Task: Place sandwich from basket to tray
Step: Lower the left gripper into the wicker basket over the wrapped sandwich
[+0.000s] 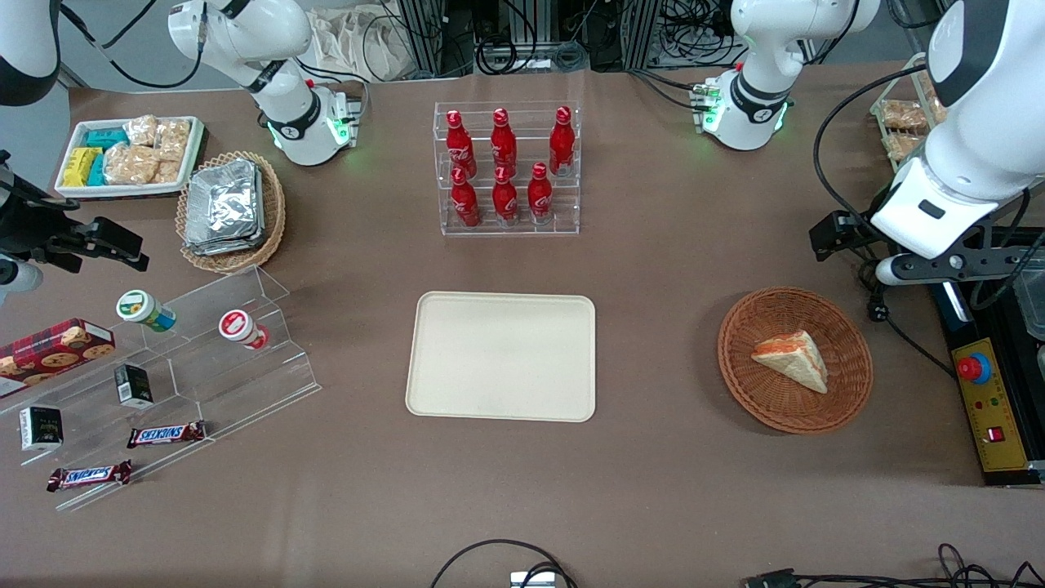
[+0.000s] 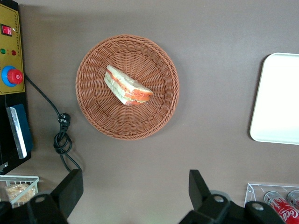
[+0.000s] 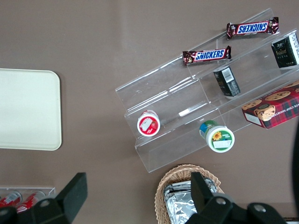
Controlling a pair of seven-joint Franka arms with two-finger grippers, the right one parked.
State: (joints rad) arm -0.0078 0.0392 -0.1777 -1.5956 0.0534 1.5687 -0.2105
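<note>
The sandwich, a pale bread wedge with orange-red and green filling, lies in the round reddish-brown basket toward the working arm's end of the table. The large cream tray sits bare at the table's middle, beside the basket. My left gripper hangs high above the table, farther from the front camera than the basket. It is open, its two dark fingers spread wide with only bare tablecloth between them.
A clear rack of red bottles stands farther from the front camera than the tray. A yellow control box and a black cable lie beside the basket. Snack shelves, a foil-pack basket and a white tray sit toward the parked arm's end.
</note>
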